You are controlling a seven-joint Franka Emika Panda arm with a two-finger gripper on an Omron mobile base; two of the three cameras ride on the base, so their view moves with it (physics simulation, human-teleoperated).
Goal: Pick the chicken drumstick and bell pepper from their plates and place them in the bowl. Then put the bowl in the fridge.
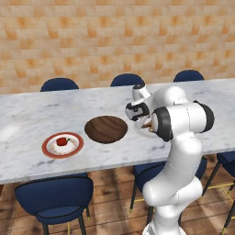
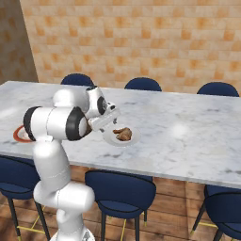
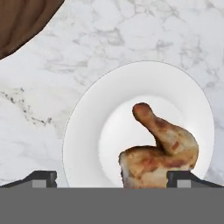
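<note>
Near the marble table's front edge, the wide-open, empty two-finger gripper (image 3: 112, 177) was held above the golden-brown chicken drumstick (image 3: 159, 148) on the plain white plate (image 3: 87, 131); off-centre closure could've knocked it off.

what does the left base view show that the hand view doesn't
Only the left base view: the bell pepper on the red-rimmed plate, and the blue chairs.
Only the hand view: the gripper fingertips set wide apart, and most of the chicken drumstick.
Both: the wooden bowl, the marble table, and the white plate.
</note>
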